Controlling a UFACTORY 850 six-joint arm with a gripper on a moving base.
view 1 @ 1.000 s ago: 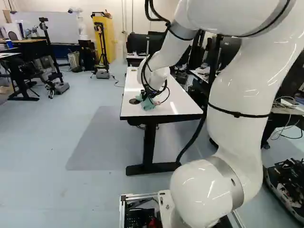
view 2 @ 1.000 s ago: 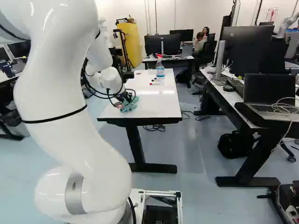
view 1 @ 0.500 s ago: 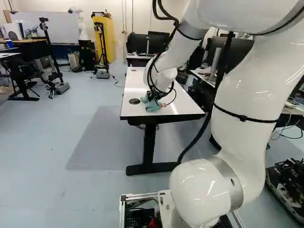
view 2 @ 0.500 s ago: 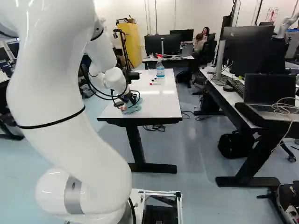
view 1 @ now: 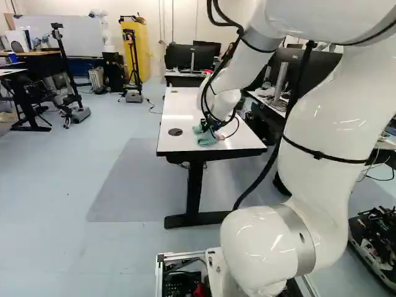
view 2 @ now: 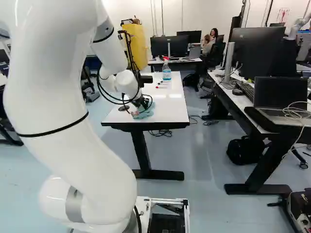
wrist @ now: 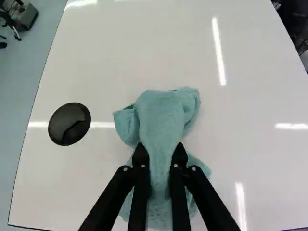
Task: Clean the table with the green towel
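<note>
1. At the foot of both base views, a white arm (view 1: 266,247) is seen, reaching over a table.
2. At the right of the right base view, an open laptop (view 2: 281,94) is placed on a desk (view 2: 243,104).
3. The white top of the table (view 2: 170,114) is held up by black legs.
4. Near the table's closer end, a green towel (wrist: 163,113) is laid, bunched, on the top. It is pinched in the black gripper (view 2: 144,104), the two fingers clamped on it from both sides.
5. A round black disc (wrist: 69,123) is set in the tabletop, apart from the towel, to its left in the left base view.
6. Farther along, pens (view 2: 161,87) are scattered.
7. Beyond them, a spray bottle with a red nozzle (view 2: 166,73) is stood upright.
</note>
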